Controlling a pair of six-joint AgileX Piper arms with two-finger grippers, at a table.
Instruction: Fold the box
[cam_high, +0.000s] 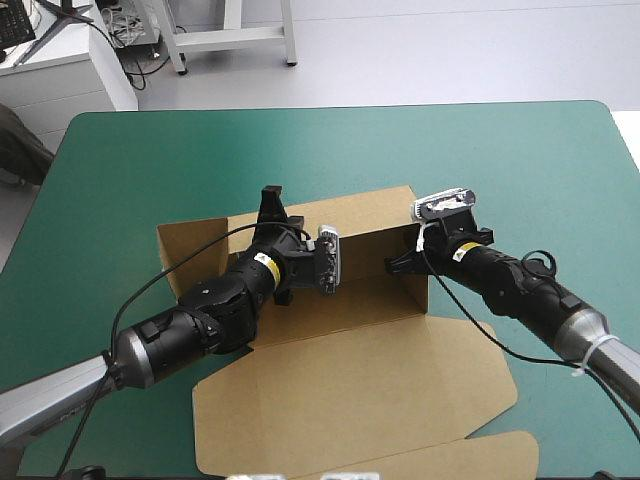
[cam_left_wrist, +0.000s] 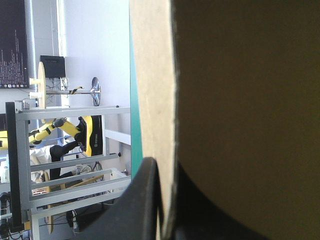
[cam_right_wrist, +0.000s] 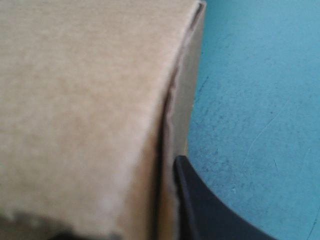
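Teal-green cover (cam_high: 120, 170): box (cam_high: 360, 300) long side-to-side, lid (cam_high: 350, 390) flat nearward; left hand (cam_high: 272, 205), right hand (cam_high: 400, 264) clamp walls (cam_high: 375, 215).

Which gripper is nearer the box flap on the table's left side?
Left. The left gripper pinches the box wall right beside that flap; the right gripper grips the box's opposite end.

The left arm (cam_high: 200, 312) and right arm (cam_high: 522, 288) are black, then silver-grey, with yellow wrist labels (cam_high: 262, 263).

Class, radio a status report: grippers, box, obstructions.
Left gripper shut on box. Right gripper shut on box. Walls up, lid flat. Nothing in the way.
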